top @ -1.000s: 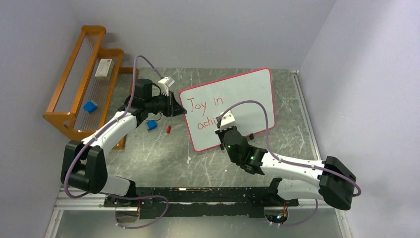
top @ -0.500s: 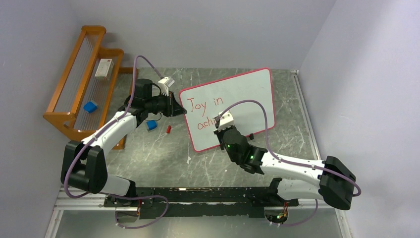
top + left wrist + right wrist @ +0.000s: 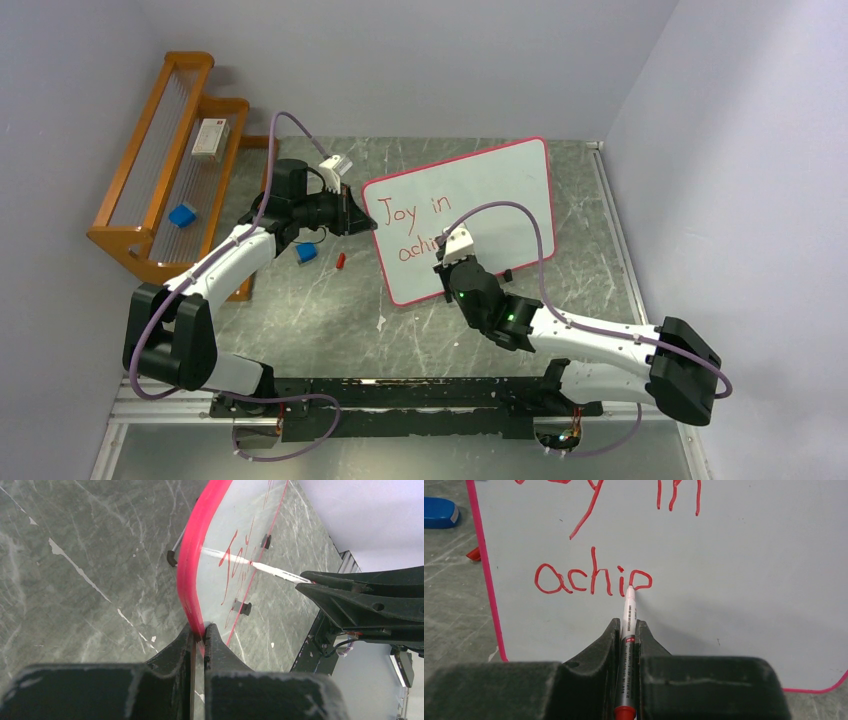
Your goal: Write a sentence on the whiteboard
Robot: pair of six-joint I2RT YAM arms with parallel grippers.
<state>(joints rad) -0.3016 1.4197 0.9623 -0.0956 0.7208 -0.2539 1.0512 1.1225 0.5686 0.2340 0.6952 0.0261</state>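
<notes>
Whiteboard [image 3: 500,190] long axis left to far-right, L gripper [image 3: 199,630] clamps edge, R gripper [image 3: 628,626] grips marker [image 3: 629,607]

**Colour rundown: red on white, grey marble all round**

The whiteboard [image 3: 490,170] is plain white with a thin red-pink border and red handwriting. The marker [image 3: 629,611] is white with tiny black print and a red end. The table [image 3: 320,310] is grey-green, marbled with pale veins. The rack [image 3: 150,170] is orange wood, with a blue block [image 3: 182,215]. There's also another blue piece [image 3: 307,253] and a little red cap [image 3: 341,261]. The left arm [image 3: 228,258] and right arm [image 3: 590,340] are white and black, with purple cables [image 3: 547,270].
</notes>
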